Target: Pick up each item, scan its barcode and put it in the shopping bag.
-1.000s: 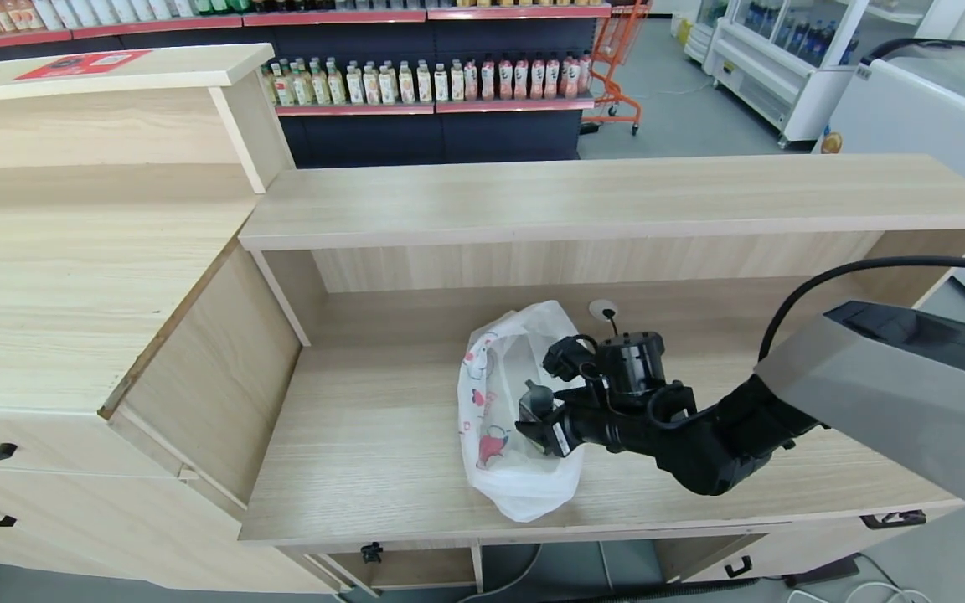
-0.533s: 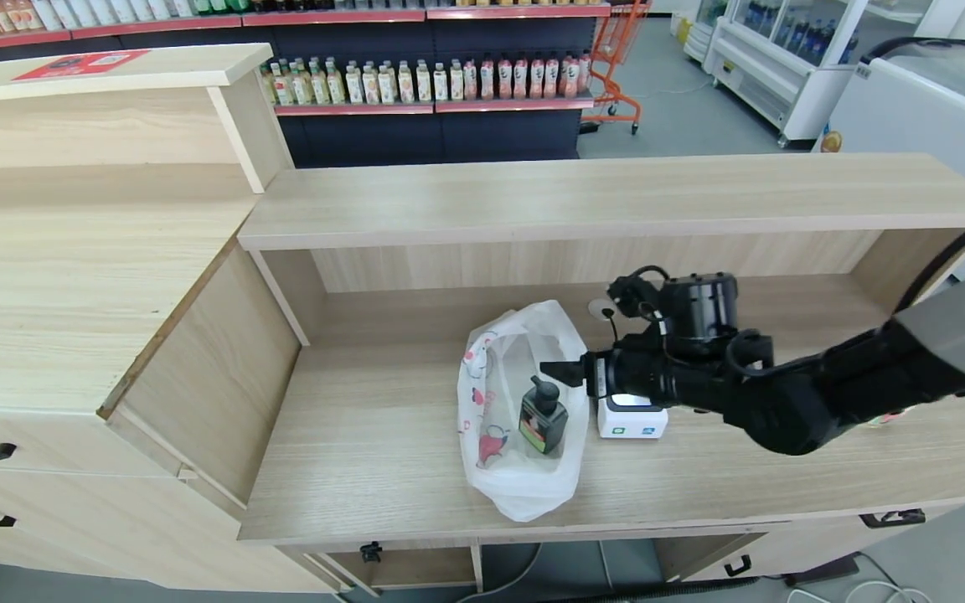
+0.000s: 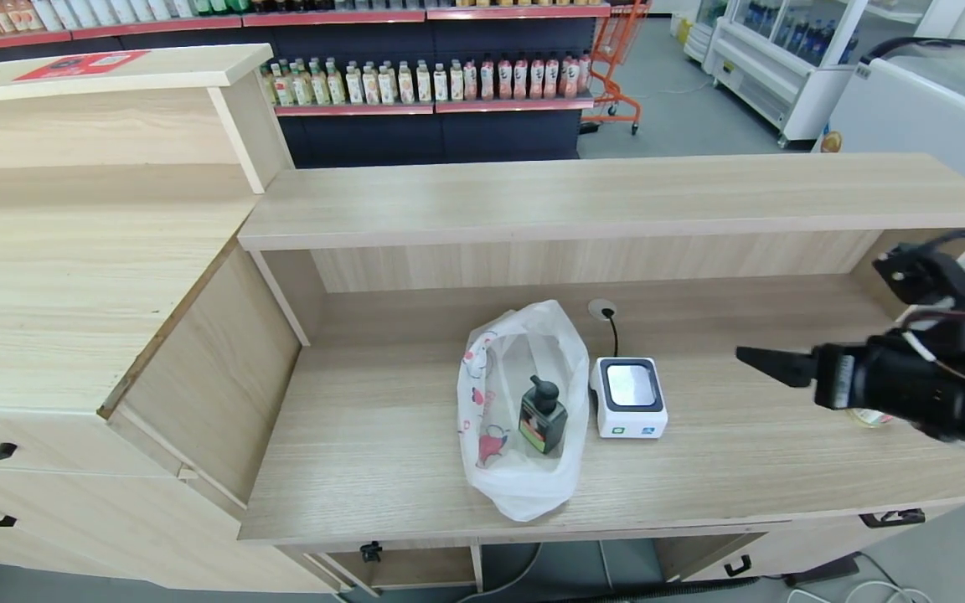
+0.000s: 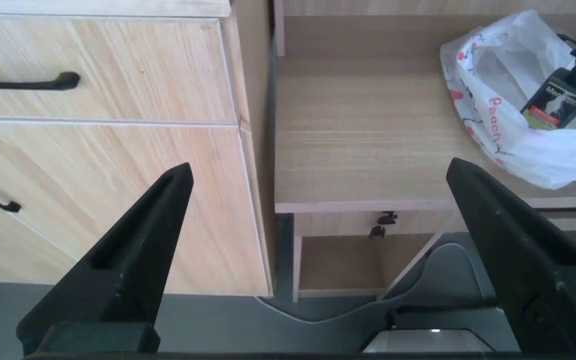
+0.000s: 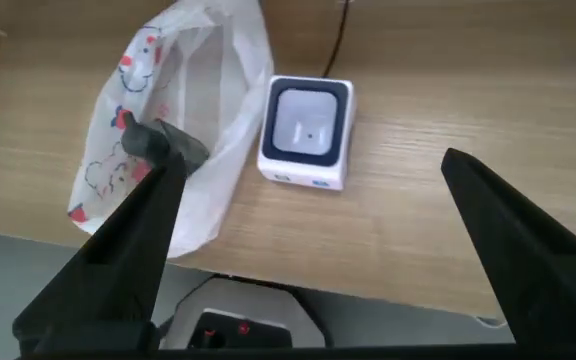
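Observation:
A white plastic shopping bag (image 3: 506, 469) with red prints lies open on the counter (image 3: 382, 444). A dark pump bottle (image 3: 543, 416) stands inside it. Just right of the bag sits the white barcode scanner (image 3: 629, 396). My right gripper (image 3: 771, 367) hovers open and empty over the counter's right part, well right of the scanner. From its wrist I see the scanner (image 5: 306, 130), the bag (image 5: 183, 130) and the bottle's pump (image 5: 158, 142) below. My left gripper (image 4: 318, 175) is open and empty, high in front of the counter's left end, with the bag (image 4: 513, 90) and bottle (image 4: 566, 90) beyond.
A raised shelf (image 3: 616, 197) runs along the counter's back. A tall cabinet with drawers (image 3: 47, 469) stands to the left. The scanner's cable goes to a hole (image 3: 603, 309). A small yellowish item (image 3: 868, 416) lies partly hidden under my right arm.
My right gripper has let go of the pump bottle inside the bag and drawn back to the right, uncovering the scanner. The bottle now stands in the bag.

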Tool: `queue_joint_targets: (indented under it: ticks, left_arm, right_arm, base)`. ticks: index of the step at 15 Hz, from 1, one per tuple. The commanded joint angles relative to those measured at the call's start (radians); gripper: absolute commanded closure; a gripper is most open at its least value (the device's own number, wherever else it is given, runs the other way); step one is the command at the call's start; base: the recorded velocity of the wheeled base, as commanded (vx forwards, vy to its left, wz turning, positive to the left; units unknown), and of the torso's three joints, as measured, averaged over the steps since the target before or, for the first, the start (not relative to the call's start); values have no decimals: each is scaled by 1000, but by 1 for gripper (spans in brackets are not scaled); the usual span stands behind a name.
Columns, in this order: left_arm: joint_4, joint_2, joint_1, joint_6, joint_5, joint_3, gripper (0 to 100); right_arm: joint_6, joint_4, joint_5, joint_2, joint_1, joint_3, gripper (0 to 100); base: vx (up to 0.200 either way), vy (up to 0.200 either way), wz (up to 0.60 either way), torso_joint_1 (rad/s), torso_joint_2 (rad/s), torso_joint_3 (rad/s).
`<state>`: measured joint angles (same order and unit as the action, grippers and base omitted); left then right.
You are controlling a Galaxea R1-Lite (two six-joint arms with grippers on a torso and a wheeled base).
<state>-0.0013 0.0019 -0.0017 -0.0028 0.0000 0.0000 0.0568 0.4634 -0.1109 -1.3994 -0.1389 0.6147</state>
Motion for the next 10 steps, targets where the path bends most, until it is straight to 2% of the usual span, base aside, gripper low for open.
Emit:
queue_joint_targets:
  ticks: [1, 2, 5, 6, 10]
  left_arm:
    - [0, 1, 0, 0, 0, 0, 0]
    - [0, 0, 0, 0, 0, 0, 0]
    - [0, 1, 0, -2, 0, 0, 0]
    - [0, 1, 0, -6, 0, 0, 0]
    - [0, 0, 0, 9, 0, 0, 0]
  right_arm:
    - [-15, -15, 26, 401, 75, -299, 0]
    - [-14, -58, 45, 484, 75, -334, 0]
    - [6, -276, 51, 608, 73, -285, 0]
    - [29, -289, 51, 628, 73, -286, 0]
    - [40, -328, 57, 889, 75, -441, 0]
  base:
    - [0, 0, 0, 0, 0, 0]
    - [0, 0, 0, 0, 0, 0]
    - [0, 0, 0, 0, 0, 0]
    - [0, 0, 0, 0, 0, 0]
    - [0, -200, 0, -2, 1, 5]
